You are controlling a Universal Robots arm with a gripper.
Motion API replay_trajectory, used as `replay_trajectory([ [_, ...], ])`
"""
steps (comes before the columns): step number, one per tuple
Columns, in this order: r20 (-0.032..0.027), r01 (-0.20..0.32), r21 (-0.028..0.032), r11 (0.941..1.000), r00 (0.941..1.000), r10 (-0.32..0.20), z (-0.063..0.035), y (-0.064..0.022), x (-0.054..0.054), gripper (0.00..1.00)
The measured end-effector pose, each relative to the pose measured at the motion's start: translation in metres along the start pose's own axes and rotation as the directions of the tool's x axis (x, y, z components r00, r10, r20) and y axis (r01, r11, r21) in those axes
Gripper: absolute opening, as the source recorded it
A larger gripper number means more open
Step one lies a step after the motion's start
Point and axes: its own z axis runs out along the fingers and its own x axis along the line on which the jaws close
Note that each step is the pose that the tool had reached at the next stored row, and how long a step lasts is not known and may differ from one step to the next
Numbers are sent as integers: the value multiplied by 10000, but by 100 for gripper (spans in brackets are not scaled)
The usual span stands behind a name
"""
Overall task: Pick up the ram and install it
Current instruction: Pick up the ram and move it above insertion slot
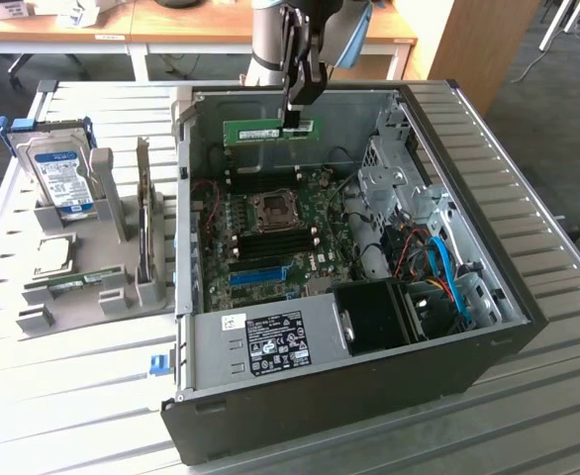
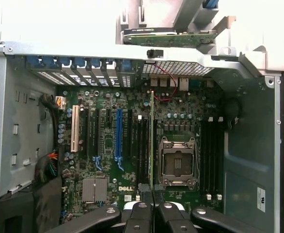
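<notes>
Gripper [image 2: 153,208] closest to the lens: black fingers [image 2: 141,216] pinched on the ram [image 2: 152,141], which shows edge-on as a thin green line running away from them. Its long axis is parallel to the black memory slots [image 2: 141,145], over the bank between the blue slot [image 2: 118,136] and the CPU socket [image 2: 179,162]. Red wire [image 2: 170,87] loops by the far case wall, past the stick's end.

Exterior view: gripper [image 1: 293,121] upper centre, ram [image 1: 260,132] clamped near one end, the rest sticking out to the exterior view's left. Stick stands on its long edge, roughly level, labelled face to camera. It hangs above the motherboard [image 1: 221,237] at the far end of the open case [image 1: 320,426], apart from the slots.

Drive cage [image 1: 394,183] sits to the exterior view's right, black fan shroud [image 1: 374,317] nearer the camera. Outside the case, exterior view's left: grey holder [image 1: 112,213] with a blue-labelled hard drive [image 1: 60,178] upright and a second green stick [image 1: 72,284] lying low. All on a slatted metal table [image 1: 547,416].
</notes>
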Motion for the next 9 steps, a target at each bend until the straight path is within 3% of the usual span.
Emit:
replay_trajectory([
  [9,-1,0,-1,10000,10000,0,128,-7,7,12],
])
